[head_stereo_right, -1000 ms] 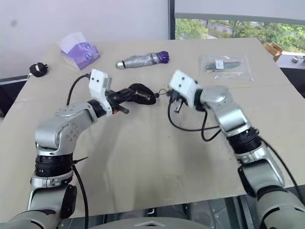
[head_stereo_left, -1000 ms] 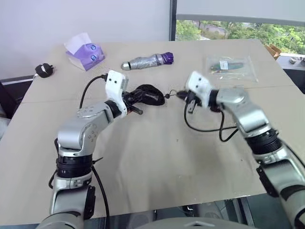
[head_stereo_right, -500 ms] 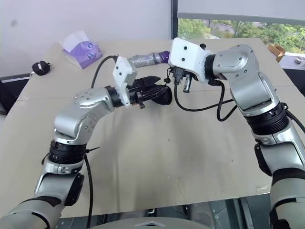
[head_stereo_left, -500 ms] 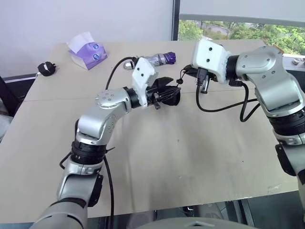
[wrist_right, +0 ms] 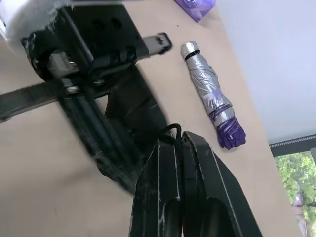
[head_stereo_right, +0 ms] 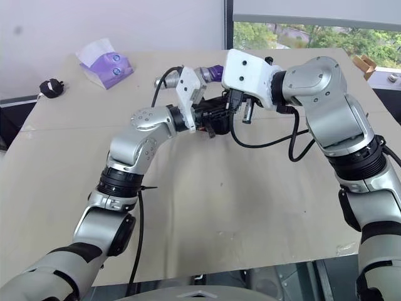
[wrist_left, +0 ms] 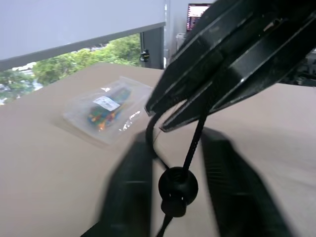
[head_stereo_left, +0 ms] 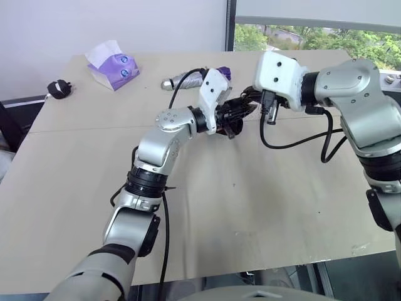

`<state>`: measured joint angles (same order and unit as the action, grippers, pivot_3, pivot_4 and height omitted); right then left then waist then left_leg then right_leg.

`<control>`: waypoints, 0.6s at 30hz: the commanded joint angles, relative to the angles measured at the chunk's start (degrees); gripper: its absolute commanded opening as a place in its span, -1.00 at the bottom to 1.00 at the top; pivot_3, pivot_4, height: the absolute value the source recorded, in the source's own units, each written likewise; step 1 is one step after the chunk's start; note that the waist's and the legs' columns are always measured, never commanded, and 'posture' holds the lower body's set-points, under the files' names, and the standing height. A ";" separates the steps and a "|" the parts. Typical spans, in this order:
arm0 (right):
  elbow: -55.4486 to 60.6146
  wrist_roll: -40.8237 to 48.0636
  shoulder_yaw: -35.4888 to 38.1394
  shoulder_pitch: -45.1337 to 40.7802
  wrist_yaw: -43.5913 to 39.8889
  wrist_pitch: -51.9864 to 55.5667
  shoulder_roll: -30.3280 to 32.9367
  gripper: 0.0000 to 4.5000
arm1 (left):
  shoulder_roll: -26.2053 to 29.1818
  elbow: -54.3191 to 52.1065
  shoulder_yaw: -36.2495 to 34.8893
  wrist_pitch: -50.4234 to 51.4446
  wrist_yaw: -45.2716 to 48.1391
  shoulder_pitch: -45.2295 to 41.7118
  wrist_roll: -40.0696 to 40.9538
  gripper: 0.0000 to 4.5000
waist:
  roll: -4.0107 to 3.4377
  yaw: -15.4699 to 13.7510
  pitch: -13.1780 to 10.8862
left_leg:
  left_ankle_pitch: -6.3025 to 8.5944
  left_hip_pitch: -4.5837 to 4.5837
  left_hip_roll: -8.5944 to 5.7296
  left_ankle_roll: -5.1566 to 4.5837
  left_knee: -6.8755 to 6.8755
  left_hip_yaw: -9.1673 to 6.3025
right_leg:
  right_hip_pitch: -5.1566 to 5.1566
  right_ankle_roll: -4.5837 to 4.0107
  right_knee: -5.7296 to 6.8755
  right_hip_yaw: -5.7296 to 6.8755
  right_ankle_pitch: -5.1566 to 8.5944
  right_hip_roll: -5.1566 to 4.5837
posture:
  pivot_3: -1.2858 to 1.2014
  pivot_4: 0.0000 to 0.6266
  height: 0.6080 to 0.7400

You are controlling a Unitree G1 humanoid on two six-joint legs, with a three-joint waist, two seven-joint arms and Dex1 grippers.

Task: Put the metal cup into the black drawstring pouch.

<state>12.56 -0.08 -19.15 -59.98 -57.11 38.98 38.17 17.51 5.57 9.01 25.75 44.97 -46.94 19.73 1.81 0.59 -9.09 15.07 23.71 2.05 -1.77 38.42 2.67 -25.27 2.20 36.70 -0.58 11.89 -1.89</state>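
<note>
The black drawstring pouch (head_stereo_left: 230, 127) hangs bunched above the table's middle rear, just under my left gripper (head_stereo_left: 241, 113). My right gripper (wrist_right: 180, 138) is shut on the pouch's thin black cord (wrist_right: 170, 129), right beside the left gripper's tips. Below that pinch the cord's round toggle (wrist_left: 177, 185) dangles between the left gripper's two fingers (wrist_left: 129, 187), which stand apart on either side without touching it. I cannot tell whether the pouch's fabric (wrist_right: 133, 106) is pressed against the left gripper. The metal cup is out of view.
A silver-and-purple folded umbrella (head_stereo_left: 185, 79) lies just behind the grippers. A purple tissue pack (head_stereo_left: 113, 66) and a black plug adapter (head_stereo_left: 57, 88) sit at the far left. A clear plastic bag (wrist_left: 106, 111) with colourful items lies at the far right.
My left gripper swung right and up with the pouch until its tips met the right gripper. The right gripper rose with the cord, then held still.
</note>
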 commanded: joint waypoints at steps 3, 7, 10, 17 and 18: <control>1.86 0.39 5.95 0.48 3.75 3.29 1.05 -1.00 | -0.29 4.26 -0.79 -1.63 0.06 -2.38 -1.86 -0.92 | 0.00 -0.10 0.00 | 0.00 0.00 -0.01 0.00 0.04 0.01 | 0.01 0.00 0.01 -0.01 0.00 0.00 | 0.03 -0.52 1.00; -5.47 -0.07 12.85 -0.34 12.14 6.15 -0.27 -1.00 | 1.29 14.37 -0.29 -3.92 -1.45 -3.47 -6.51 -0.92 | 0.01 -0.11 0.01 | 0.00 0.00 -0.03 -0.01 0.12 0.05 | 0.02 0.00 0.06 -0.01 0.00 0.00 | 0.03 -0.52 1.00; -14.97 -3.06 16.29 0.61 18.95 2.47 2.27 -1.00 | 2.93 23.48 0.48 -7.44 -2.61 -5.01 -10.86 -0.92 | 0.02 -0.11 0.02 | -0.01 -0.01 -0.03 -0.01 0.13 0.09 | 0.02 0.00 0.07 -0.02 0.00 0.00 | 0.03 -0.52 1.00; -20.82 -0.02 17.45 8.58 20.16 -4.67 3.11 -1.00 | 1.66 33.54 0.53 -14.86 -4.00 -8.18 -14.45 -0.92 | -0.04 -0.03 0.02 | -0.11 0.08 -0.09 0.16 -0.05 0.16 | -0.03 0.02 0.04 -0.09 -0.01 -0.03 | 0.03 -0.52 1.00; -20.88 0.37 17.45 9.22 20.17 -5.76 2.94 -1.00 | 1.29 34.16 0.46 -15.75 -3.96 -8.34 -14.52 -0.92 | -0.04 0.07 0.02 | -0.11 0.08 -0.08 0.18 -0.08 0.16 | -0.03 0.03 0.04 -0.08 -0.01 -0.03 | 0.03 -0.52 1.00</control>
<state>-7.97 1.06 -7.80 -50.39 -40.07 35.02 38.99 17.17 37.32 10.89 11.06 42.48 -55.73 7.04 1.78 0.66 -9.07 14.96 23.80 1.97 -1.59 38.32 2.83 -25.31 2.23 36.74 -0.65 11.88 -1.92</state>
